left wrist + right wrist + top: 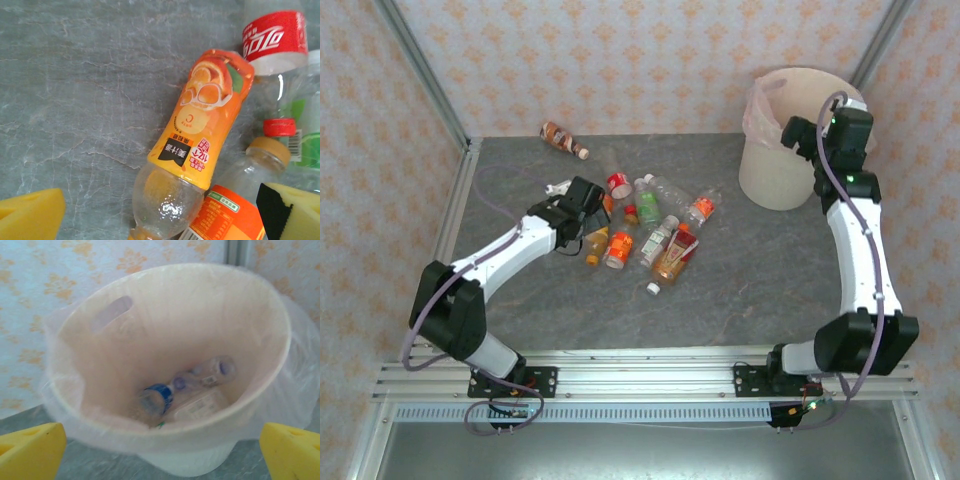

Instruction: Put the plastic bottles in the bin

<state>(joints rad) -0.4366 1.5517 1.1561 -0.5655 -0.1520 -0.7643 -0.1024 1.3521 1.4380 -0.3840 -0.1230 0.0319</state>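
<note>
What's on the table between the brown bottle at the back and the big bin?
Clear bottles, one with a red label. In the top view, they lie between the brown bottle and the bin; the other bottles lie nearer the arms.

Cream bin lined with pink bag, plastic bottles lying at its bottom; right gripper, yellow jaws wide apart

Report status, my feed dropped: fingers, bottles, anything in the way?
Left fingers open over orange bottle in pile. Right fingers open, empty, above bin. A few bottles in bin, most on table. Nothing blocking.
</note>
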